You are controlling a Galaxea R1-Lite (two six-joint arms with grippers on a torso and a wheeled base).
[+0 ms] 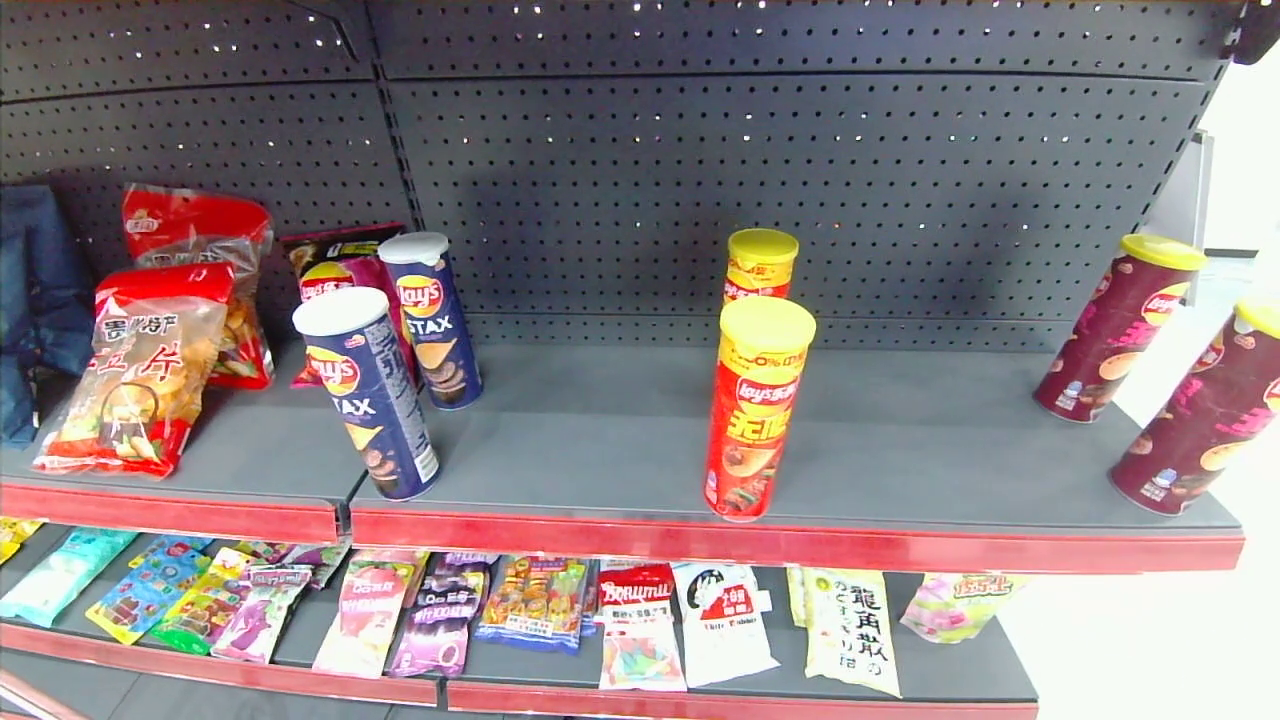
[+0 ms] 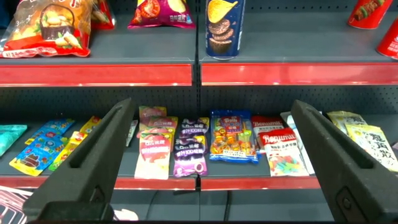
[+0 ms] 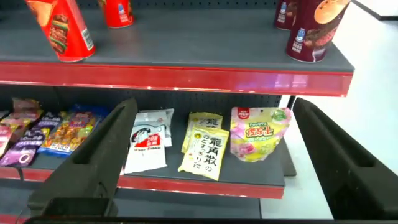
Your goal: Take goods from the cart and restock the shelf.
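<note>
While your left gripper and right gripper sit spread and empty, a careless reach could topple the front red chip can.

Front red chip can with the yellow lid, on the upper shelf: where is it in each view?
Head view: the front red chip can stands upright mid-way along the upper shelf, near its front edge, with a second red can behind it.
Left wrist view: its lower part, cut by the frame.
Right wrist view: its lower part, near the shelf's front edge.
Shared landmark: the shelf's red front strip.
</note>
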